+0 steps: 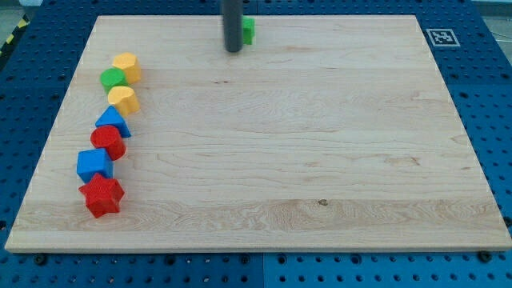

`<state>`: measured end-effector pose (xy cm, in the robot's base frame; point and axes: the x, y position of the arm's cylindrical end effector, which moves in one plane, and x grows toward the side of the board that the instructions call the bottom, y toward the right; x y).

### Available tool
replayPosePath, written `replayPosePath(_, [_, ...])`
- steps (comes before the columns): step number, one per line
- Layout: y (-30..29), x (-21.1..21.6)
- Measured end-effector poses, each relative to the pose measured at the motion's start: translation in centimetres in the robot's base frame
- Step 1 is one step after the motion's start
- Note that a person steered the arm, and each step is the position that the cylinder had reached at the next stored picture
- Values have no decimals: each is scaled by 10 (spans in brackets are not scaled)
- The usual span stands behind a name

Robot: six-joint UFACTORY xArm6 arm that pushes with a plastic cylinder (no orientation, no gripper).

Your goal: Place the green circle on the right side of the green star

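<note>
Our tip [233, 50] sits near the board's top edge, bare and clamped on nothing, with a green block [249, 30] just behind it on the view's right, mostly hidden, so we judge it the green star without being sure. The green circle [113, 78] lies well apart at the view's left, in the column between two yellow blocks [127, 66]. The circle lies left and below us, so we judge we must get round to its left.

Pale wooden board [280, 160] on blue perforated table [488, 96]; black-white marker [441, 37], possibly fiducial tag.
</note>
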<state>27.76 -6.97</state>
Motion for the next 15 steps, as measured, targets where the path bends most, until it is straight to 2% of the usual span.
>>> replayPosePath(2, [-178,-5])
replayPosePath(3, [-230,23])
replayPosePath(4, [-235,67])
replayPosePath(5, [-215,100])
replayPosePath(6, [-163,113])
replayPosePath(7, [-81,92])
replayPosePath(8, [-46,89])
replayPosePath(10, [-102,94])
replayPosePath(11, [-84,67])
replayPosePath(13, [60,52])
replayPosePath(14, [60,64])
replayPosePath(15, [6,74])
